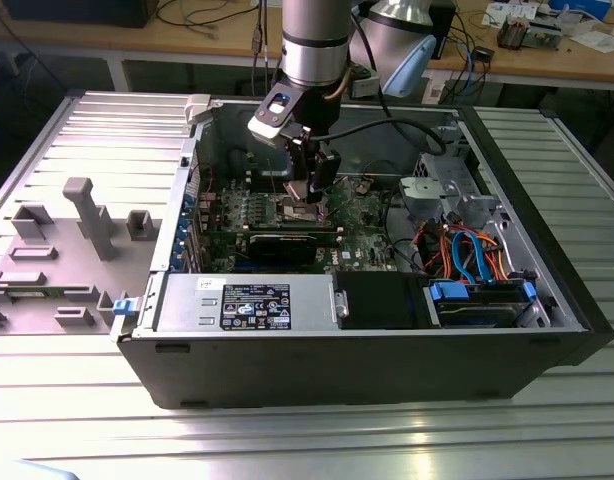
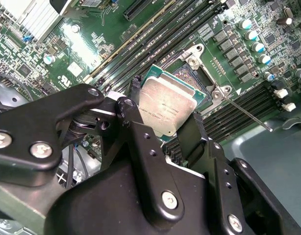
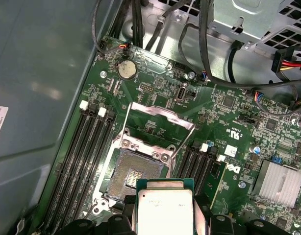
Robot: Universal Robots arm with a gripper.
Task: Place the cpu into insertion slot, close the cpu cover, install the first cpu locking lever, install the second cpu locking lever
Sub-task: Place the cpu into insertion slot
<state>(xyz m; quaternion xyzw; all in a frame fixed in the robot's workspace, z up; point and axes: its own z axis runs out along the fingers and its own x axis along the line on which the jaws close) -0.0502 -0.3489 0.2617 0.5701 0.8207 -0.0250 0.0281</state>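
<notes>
Gripper is down inside the open computer case, over the green board. The jaws are closed part-way onto the chip and pinch it by two opposite edges, silvery top uppermost.

The chip hangs just over the socket, offset to one side. Whether a corner touches the rim is hard to tell. The cover is swung back open, with a thin wire lever unlatched beside it.

Handling, as judged:
- The chip is light, thin and stiff.
- The smooth metal top is likely slippery.
- The underside contacts and the socket's contact field are fragile and tolerate no tilt or force.
- The edges are the right hold, never the faces.
</notes>
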